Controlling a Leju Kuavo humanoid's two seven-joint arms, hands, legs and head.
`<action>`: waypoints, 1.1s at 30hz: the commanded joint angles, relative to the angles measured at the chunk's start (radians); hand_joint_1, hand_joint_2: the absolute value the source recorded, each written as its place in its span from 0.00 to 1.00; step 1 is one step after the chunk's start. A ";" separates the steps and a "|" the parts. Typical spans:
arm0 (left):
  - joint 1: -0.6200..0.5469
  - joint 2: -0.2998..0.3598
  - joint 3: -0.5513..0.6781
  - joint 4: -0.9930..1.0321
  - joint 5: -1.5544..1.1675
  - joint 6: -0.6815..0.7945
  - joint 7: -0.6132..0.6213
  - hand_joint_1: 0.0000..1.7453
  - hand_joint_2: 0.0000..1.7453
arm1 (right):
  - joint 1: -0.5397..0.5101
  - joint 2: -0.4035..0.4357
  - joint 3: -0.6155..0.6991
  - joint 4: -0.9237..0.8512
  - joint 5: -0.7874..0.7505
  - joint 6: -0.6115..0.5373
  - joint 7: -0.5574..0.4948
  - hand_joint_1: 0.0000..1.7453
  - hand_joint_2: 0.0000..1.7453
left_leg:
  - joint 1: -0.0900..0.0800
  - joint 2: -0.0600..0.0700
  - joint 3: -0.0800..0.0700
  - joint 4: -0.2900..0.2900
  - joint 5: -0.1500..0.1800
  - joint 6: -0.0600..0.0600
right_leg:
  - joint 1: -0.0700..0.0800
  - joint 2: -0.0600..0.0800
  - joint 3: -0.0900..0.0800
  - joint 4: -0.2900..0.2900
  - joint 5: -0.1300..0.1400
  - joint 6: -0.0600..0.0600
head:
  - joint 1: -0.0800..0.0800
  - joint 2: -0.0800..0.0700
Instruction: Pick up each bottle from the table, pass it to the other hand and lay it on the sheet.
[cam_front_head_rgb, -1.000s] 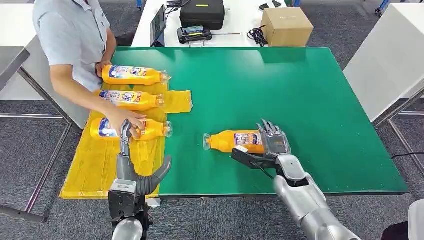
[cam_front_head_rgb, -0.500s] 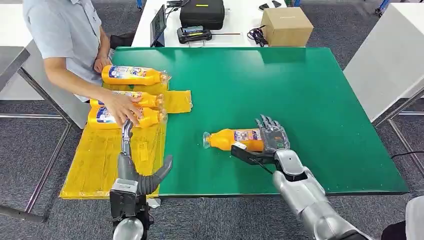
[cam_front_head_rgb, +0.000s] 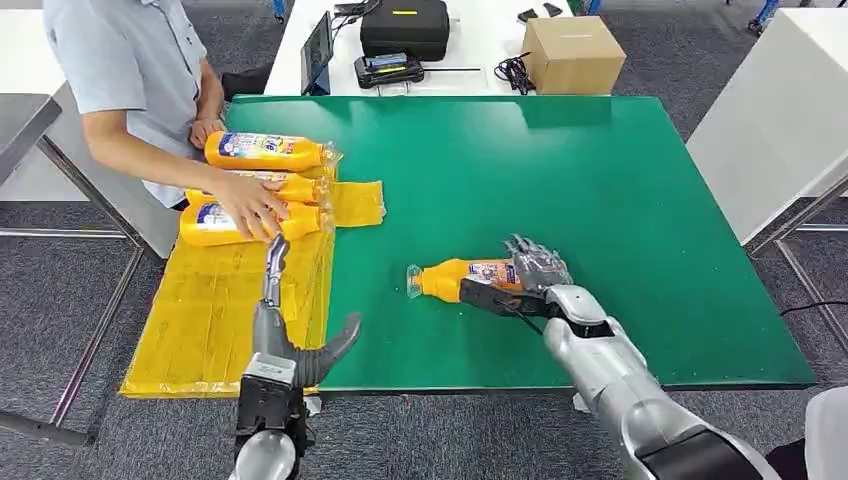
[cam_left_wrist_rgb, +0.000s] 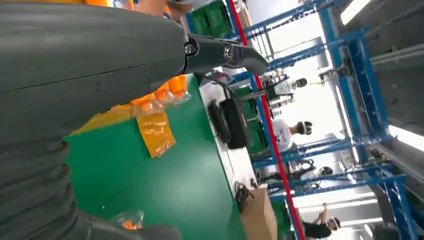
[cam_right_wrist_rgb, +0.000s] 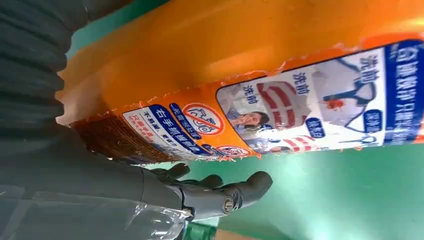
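Left hand (cam_front_head_rgb: 290, 335): nearest, raised above the near part of the yellow sheet (cam_front_head_rgb: 200, 330); fingers straight, thumb splayed wide, nothing in it.
Right hand (cam_front_head_rgb: 530, 280): just beyond, on the green table (cam_front_head_rgb: 620, 190) near its front edge; fingers over the far side of the orange bottle (cam_front_head_rgb: 470, 280) and thumb along its near side, wrapped on the base end.
Orange bottle: lies flat on the green, long axis across the table, clear cap end pointing at the sheet, base in the right hand.
Label: the right wrist view (cam_right_wrist_rgb: 300, 100) shows blue and white panels with Chinese print and a red prohibition circle; the larger print is readable.
Open room: bare green beyond and to the right of the bottle, up to the far edge.
Sheet, far part: three more orange bottles (cam_front_head_rgb: 265, 152) lie side by side, caps towards the table's middle; a person's hand (cam_front_head_rgb: 250, 208) rests on the nearest one.
Behind the table: a cardboard box (cam_front_head_rgb: 572, 52) and a black case (cam_front_head_rgb: 405, 25) on a white bench.
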 joint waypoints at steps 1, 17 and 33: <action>-0.060 0.040 -0.055 0.130 0.014 -0.020 0.002 0.00 1.00 | -0.026 -0.036 0.077 0.172 -0.052 0.081 -0.013 1.00 1.00 | 0.001 -0.002 0.005 -0.002 0.000 -0.002 | 0.001 -0.003 0.006 -0.003 0.000 -0.002 | 0.000 0.000; -0.100 0.025 -0.071 0.197 0.126 -0.060 -0.050 0.00 1.00 | 0.013 -0.114 -0.006 0.114 -0.373 0.274 -0.275 1.00 1.00 | 0.002 -0.007 0.012 -0.002 0.001 -0.002 | 0.002 -0.007 0.014 -0.004 -0.001 -0.002 | 0.000 0.000; -0.102 -0.010 -0.082 0.401 0.761 -0.443 0.101 0.00 1.00 | 0.167 -0.008 0.030 -0.418 -0.796 0.335 -0.320 1.00 1.00 | 0.001 0.006 0.009 -0.001 -0.001 -0.002 | 0.002 0.004 0.008 -0.001 0.000 -0.002 | 0.000 0.000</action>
